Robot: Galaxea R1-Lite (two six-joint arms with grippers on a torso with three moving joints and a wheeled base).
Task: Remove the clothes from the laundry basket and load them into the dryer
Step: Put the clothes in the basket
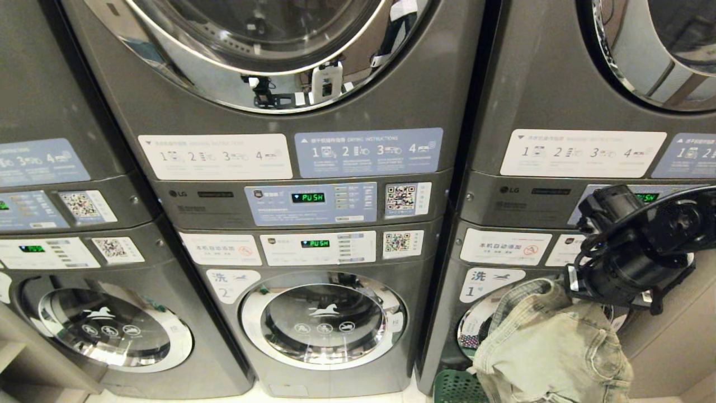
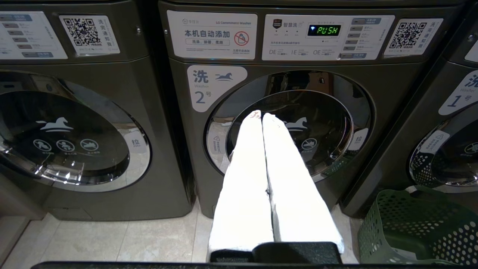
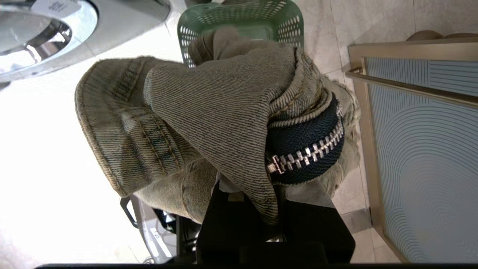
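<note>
A grey-green denim garment (image 1: 554, 347) from the clothes hangs from my right gripper (image 3: 257, 194), which is shut on it; its zipper (image 3: 306, 153) shows in the right wrist view. The fabric covers the fingertips. The garment hangs just above the green laundry basket (image 1: 456, 386), which stands on the floor before washer 1 (image 2: 444, 157). The basket's lattice wall (image 2: 418, 224) also shows in the left wrist view. Dryer doors (image 1: 263, 50) sit in the upper row of machines. My left gripper (image 2: 261, 116) is shut on nothing and points at washer 2 (image 2: 321, 130).
Stacked grey machines fill the wall, with control panels (image 1: 310, 204) between the upper and lower rows. A second upper door (image 1: 654, 56) is above my right arm (image 1: 626, 263). A blue-panelled partition with a brass frame (image 3: 422, 149) stands beside the basket. The floor is pale tile (image 2: 112, 239).
</note>
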